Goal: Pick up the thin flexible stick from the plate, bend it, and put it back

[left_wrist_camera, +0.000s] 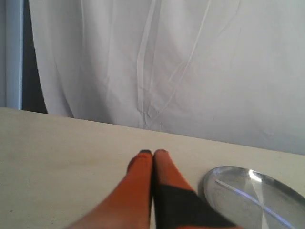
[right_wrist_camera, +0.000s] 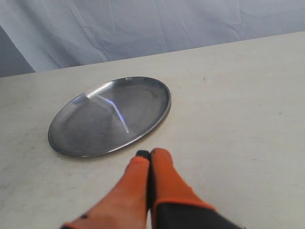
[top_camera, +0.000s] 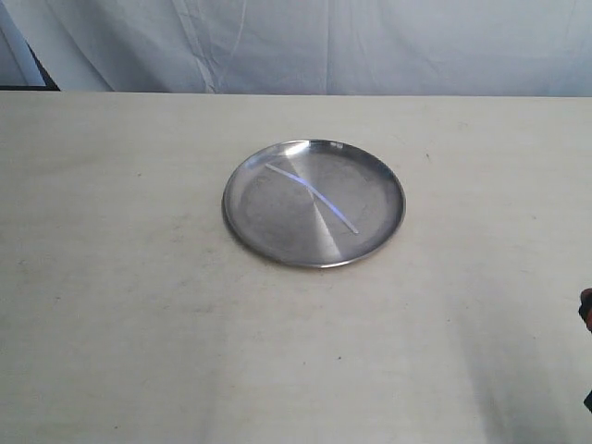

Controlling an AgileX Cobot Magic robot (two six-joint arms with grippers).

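Observation:
The round silver plate (top_camera: 277, 236) lies flat near the middle of the table. On it rests the thin whitish stick (top_camera: 310, 195), slightly curved and running across the plate's centre. The right wrist view also holds the plate (right_wrist_camera: 78, 131) and the stick (right_wrist_camera: 116, 113), a short way ahead of my right gripper (right_wrist_camera: 150, 153), which is shut and empty. Seen from the left wrist, the plate (left_wrist_camera: 228, 205) and stick (left_wrist_camera: 248, 197) sit off to one side of my left gripper (left_wrist_camera: 153, 152), likewise shut with nothing in it. Only a sliver of the right arm (top_camera: 585, 310) reaches into the exterior view.
The pale table top (top_camera: 129, 305) stretches around the plate on all sides. A white cloth backdrop (top_camera: 305, 42) hangs behind the table's far edge.

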